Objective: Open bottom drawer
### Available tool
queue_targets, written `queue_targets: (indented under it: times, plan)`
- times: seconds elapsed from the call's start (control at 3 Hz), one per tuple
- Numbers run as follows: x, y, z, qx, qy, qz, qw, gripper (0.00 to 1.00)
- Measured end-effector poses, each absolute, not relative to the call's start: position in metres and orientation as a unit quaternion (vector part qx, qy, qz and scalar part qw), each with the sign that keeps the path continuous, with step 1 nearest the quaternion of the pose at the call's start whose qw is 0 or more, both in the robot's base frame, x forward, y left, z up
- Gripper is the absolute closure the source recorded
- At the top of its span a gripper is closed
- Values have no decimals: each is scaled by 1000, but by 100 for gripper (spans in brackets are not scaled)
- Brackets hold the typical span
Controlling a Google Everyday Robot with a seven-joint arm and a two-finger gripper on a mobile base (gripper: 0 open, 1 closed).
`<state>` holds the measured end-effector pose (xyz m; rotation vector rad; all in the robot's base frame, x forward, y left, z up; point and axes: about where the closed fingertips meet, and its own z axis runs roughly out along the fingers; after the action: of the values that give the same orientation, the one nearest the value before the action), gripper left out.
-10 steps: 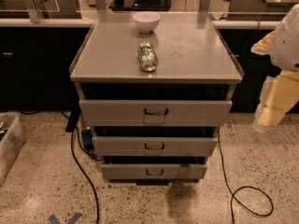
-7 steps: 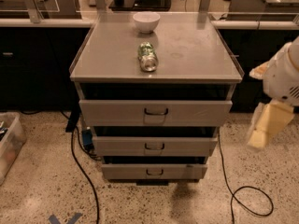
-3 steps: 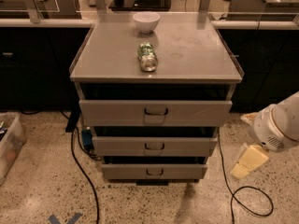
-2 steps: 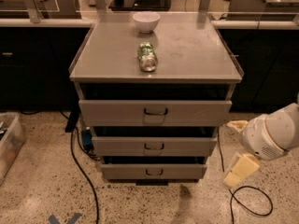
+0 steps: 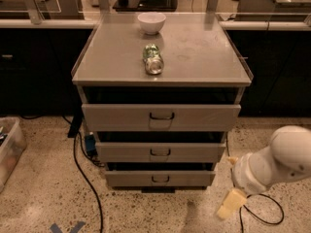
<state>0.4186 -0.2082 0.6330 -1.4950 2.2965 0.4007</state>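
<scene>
Far left, a plastic bin point(image 5: 9, 149) sits on the speckled floor point(image 5: 43, 198), with a black cable point(image 5: 83, 176) snaking past. In the centre, the grey counter point(image 5: 204, 52) carries a white bowl point(image 5: 151, 22) and a can point(image 5: 153, 59) on its side. The bottom drawer point(image 5: 160, 178) sits lowest and looks shut. Low right, the claw point(image 5: 232, 204) hangs near it, not touching; it is open.
</scene>
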Motion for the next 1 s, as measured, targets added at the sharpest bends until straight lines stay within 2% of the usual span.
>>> queue_targets:
  times: [0.33, 1.0]
  plan:
    - [409, -209, 608, -531, 821, 124, 173, 0]
    - [409, -207, 615, -538, 816, 113, 180, 0]
